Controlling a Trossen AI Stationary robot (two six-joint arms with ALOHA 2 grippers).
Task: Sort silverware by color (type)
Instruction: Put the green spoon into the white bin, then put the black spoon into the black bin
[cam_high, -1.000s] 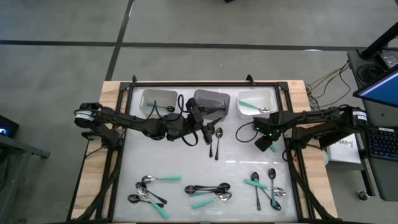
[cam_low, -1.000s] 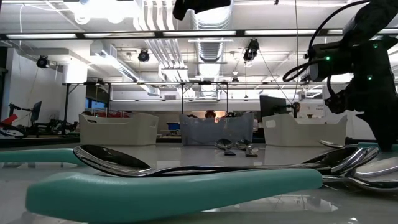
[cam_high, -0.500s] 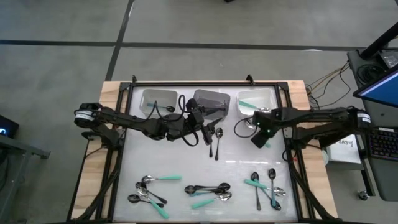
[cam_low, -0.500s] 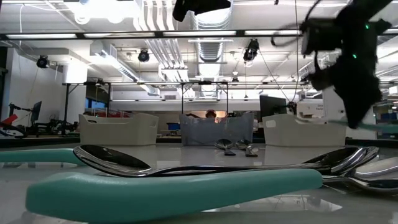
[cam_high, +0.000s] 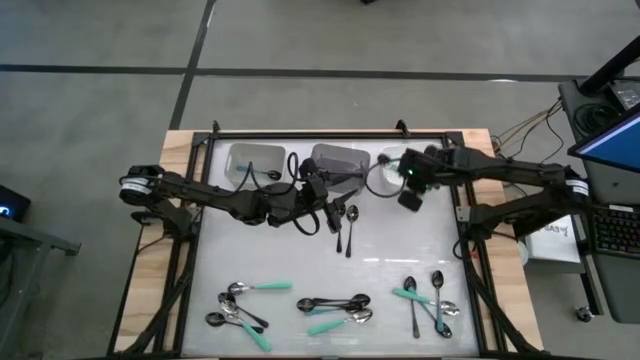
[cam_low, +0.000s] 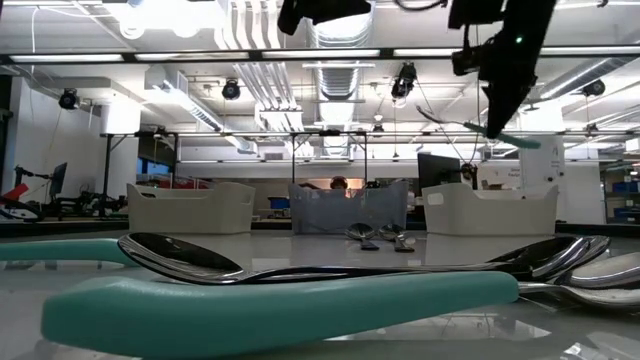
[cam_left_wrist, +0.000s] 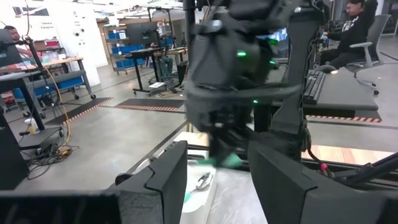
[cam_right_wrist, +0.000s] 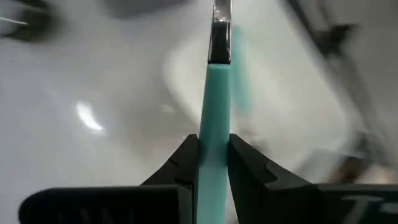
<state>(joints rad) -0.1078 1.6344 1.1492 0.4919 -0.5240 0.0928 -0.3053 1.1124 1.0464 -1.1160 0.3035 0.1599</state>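
My right gripper (cam_high: 408, 195) is shut on a spoon with a teal handle (cam_low: 505, 134) and a silver bowl (cam_low: 428, 113). It hangs high above the table beside the right white bin (cam_high: 386, 157). My left gripper (cam_high: 330, 208) waits open in front of the grey middle bin (cam_high: 340, 160); its two fingers stand apart in the left wrist view (cam_left_wrist: 217, 186). Two dark spoons (cam_high: 346, 226) lie flat on the table beside it. Further teal-handled and black spoons lie in three clusters (cam_high: 240, 305) (cam_high: 335, 308) (cam_high: 428, 297) along the near edge. My right gripper pinches the spoon's teal handle (cam_right_wrist: 214, 140) between its two fingers (cam_right_wrist: 184, 163). The handle runs out lengthwise between them to the metal neck (cam_right_wrist: 221, 28). The fingers come down from above. The spoon is lifted clear of everything and is slightly tilted, bowl end higher (cam_low: 428, 113).
Three bins stand in a row at the far edge: the left white bin (cam_high: 255, 162) holds a teal-handled spoon. A dark frame rail (cam_high: 330, 135) borders the table. The middle of the white table top (cam_high: 270, 255) is bare. A person sits at a desk in the room beyond (cam_left_wrist: 357, 25).
My right gripper has risen and swung from the table's right side toward the far edge and the left, ending by the right bin. It has carried the teal-handled spoon along, shut on it. The left arm has stayed still.
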